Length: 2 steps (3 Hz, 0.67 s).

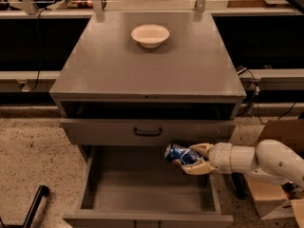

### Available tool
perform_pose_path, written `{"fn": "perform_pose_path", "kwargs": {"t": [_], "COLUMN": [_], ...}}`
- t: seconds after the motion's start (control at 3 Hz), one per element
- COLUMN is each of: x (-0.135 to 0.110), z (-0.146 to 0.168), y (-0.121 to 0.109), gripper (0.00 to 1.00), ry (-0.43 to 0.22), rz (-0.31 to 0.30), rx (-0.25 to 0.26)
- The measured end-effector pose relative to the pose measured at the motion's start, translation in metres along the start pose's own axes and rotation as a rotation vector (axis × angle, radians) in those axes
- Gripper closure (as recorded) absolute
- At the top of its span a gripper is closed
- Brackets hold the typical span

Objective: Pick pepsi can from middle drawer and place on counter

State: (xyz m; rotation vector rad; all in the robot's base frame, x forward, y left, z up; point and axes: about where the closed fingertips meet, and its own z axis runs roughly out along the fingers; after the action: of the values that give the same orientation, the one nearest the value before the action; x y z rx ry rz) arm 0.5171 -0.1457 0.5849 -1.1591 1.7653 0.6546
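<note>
Pepsi can [177, 153] in gripper [188, 159] (above drawer [142, 186]).

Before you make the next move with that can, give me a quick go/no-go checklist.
1. Grip: ok. The gripper is shut on the pepsi can, which lies tilted between its fingers.
2. Can out of the open drawer: not ok. It is over the drawer's back right corner.
3. Straight lift: not ok. The closed drawer front sits just above the can, so it likely needs to pull out first.
4. Landing spot on the counter: ok. The white bowl sits near the back edge only.
5. Gap between can and drawer bottom: cannot tell.
</note>
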Motion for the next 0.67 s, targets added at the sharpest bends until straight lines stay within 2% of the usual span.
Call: {"fn": "perform_pose_path", "kwargs": {"t": [0.33,0.67], "x": [-0.003,-0.014], "z": [0.002,-0.003], "y": [-0.001,0.018], "gripper": [1.0,1.0], "ry": [0.011,0.089], "rz": [-0.035,-0.14], "rx": [-0.011,-0.068]}}
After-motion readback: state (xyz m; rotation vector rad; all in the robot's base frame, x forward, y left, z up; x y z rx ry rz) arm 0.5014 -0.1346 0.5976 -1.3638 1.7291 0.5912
